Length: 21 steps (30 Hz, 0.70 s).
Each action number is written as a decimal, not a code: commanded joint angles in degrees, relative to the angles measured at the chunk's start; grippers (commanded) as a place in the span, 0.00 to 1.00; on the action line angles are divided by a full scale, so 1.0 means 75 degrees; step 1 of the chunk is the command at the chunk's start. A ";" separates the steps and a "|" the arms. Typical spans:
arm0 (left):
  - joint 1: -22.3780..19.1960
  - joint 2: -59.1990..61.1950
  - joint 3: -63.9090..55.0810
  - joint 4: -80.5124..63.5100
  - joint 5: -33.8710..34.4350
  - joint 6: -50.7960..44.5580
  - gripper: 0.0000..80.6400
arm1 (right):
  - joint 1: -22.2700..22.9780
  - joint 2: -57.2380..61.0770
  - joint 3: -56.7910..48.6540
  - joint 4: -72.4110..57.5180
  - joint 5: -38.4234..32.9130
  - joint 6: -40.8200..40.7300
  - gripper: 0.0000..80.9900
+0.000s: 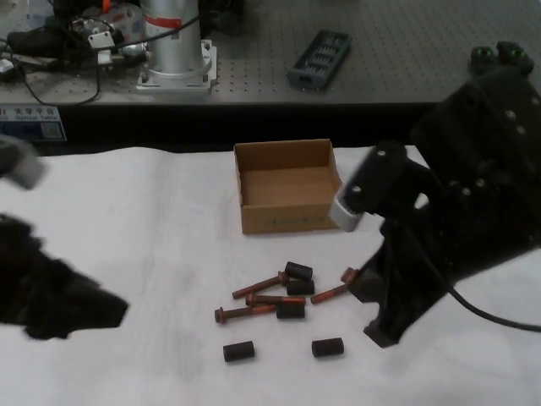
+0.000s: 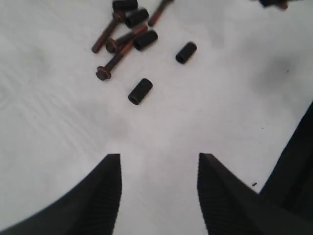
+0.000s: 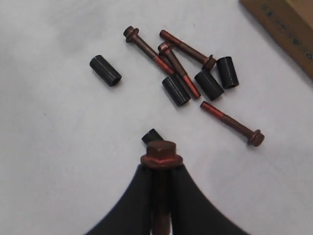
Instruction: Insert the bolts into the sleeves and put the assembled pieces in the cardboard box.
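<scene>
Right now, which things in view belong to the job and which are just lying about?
Job:
bolt clamped in the right claw
four loose bolts
five sleeves
cardboard box

Lying about, on the far bench:
silver post base
dark case
cables

Four copper-coloured bolts (image 3: 146, 49) lie flat on the white cloth (image 1: 152, 220), tangled with three black sleeves (image 3: 176, 89). Two other sleeves (image 1: 238, 351) lie apart, nearer the arms. A fifth bolt (image 3: 161, 152) is pinched in the right gripper (image 3: 161, 169), its head sticking out. The open-topped cardboard box (image 1: 283, 218) sits just behind the pile.
</scene>
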 commanded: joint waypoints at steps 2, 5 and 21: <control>-0.1212 0.1724 -0.1306 0.0487 -0.0980 0.1611 0.44 | -0.0007 -0.0643 0.0723 -0.0088 -0.0128 0.0354 0.02; -0.1867 0.2388 -0.1557 0.0341 -0.1733 0.2422 0.44 | -0.0007 -0.1130 0.1215 -0.0088 -0.0128 0.0623 0.02; -0.3562 0.4978 -0.1605 -0.1871 -0.3436 0.3637 0.44 | -0.0007 -0.2462 0.2005 -0.0039 -0.0224 0.0873 0.02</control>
